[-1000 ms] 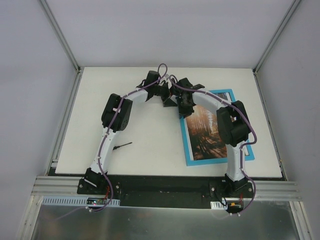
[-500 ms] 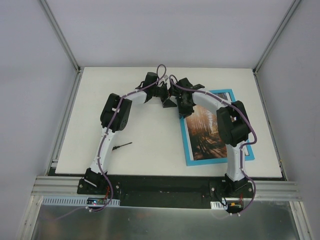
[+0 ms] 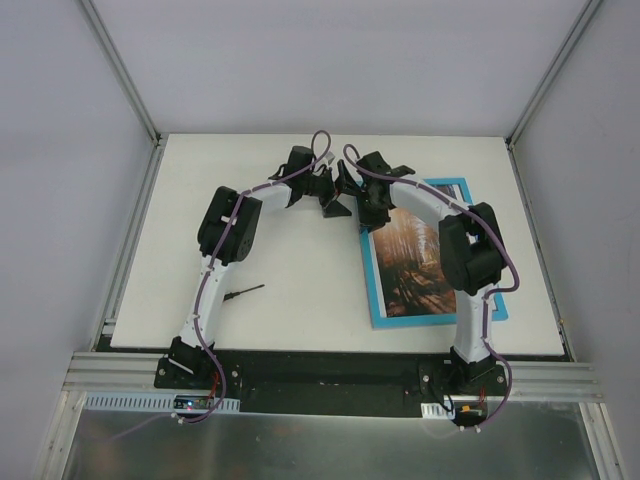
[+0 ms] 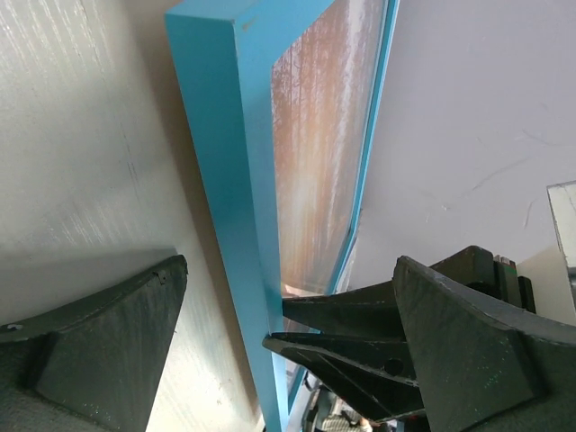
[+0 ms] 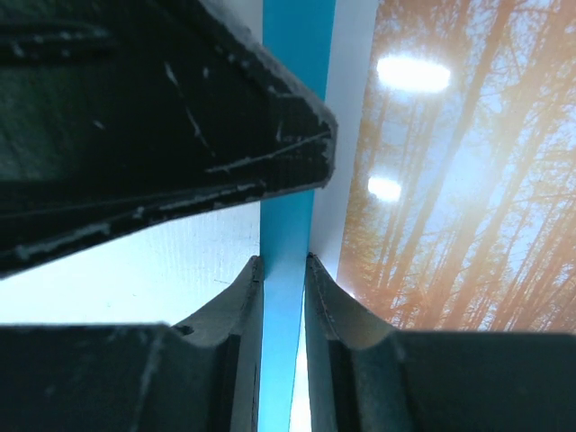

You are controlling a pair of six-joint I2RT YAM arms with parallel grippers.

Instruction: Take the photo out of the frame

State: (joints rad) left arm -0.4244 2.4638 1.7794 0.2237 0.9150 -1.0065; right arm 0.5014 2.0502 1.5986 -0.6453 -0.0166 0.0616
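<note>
The thin turquoise-blue picture frame (image 3: 420, 322) lies on the white desk (image 3: 290, 250). It is close to the right arm's base. The photo of orange and brown forest trees (image 3: 415, 270) is inside the blue frame, face up. A thin white strip runs between the photo and the frame's blue bar.

The right claw (image 5: 283, 270) is at the frame's far left corner. Its two fingers (image 5: 238, 346) are squeezed onto the frame's left bar, one on each side. One finger is on the desk side of the bar. The other is on the photo side.

The left claw (image 4: 288, 270) is just beside that same corner of the frame, on the side away from the photo. Its fingers (image 4: 99, 346) are spread wide apart and hold nothing. In the left wrist view the blue corner stands between those two wide fingers. It does not touch either one. The right claw's dark fingers can be seen there too, pinching the bar lower down. There is a shadow on the desk next to the corner. I cannot tell for sure if the corner is lifted off the desk.

A small thin dark stick (image 3: 245, 292) lies on the desk, well to the left of the frame, next to the left arm.
</note>
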